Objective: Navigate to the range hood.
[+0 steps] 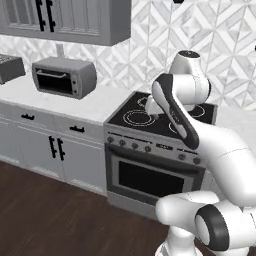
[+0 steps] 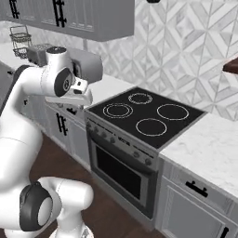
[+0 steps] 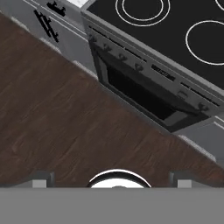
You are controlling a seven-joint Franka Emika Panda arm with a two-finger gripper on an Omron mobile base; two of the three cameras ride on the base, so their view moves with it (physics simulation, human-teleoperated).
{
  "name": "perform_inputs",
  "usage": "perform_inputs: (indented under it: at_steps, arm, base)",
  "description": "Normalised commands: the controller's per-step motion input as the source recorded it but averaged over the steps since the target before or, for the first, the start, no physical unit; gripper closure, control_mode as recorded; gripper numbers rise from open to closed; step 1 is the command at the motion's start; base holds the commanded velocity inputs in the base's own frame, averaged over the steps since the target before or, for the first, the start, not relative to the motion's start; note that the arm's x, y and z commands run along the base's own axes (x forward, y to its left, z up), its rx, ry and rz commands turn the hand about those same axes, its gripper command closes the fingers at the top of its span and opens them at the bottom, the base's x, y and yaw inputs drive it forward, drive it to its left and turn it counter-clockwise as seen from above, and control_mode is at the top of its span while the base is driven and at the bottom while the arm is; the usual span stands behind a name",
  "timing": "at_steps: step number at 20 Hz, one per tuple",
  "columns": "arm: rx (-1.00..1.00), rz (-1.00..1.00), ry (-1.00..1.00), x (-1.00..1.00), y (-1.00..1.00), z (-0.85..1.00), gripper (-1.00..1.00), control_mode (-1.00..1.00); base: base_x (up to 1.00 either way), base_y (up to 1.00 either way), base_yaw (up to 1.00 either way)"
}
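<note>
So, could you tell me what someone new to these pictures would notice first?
Probably the black cooktop with its white ring burners, set in the pale counter above the oven door. Next comes the grey toaster oven on the counter left of it, under the grey wall cabinets. The range hood is only a small dark rim at the top edge.

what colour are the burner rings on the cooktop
White rings on a black cooktop; clearest in the right base view.

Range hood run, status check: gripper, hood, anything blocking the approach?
Gripper open, holding nothing. Range hood just a black rim above the cooktop. Wood floor before the oven clear.
</note>
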Motion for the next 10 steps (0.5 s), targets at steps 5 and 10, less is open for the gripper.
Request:
perform_inputs:
  at_steps: [5, 10]
  arm:
    - [0.0, 0.0, 0.0, 0.0, 0.0, 0.0, -1.0, 1.0]
    - [0.0, 0.0, 0.0, 0.0, 0.0, 0.0, -1.0, 1.0]
  base:
    - [0.98, 0.57, -0.68]
    - [1.0, 0.55, -0.6]
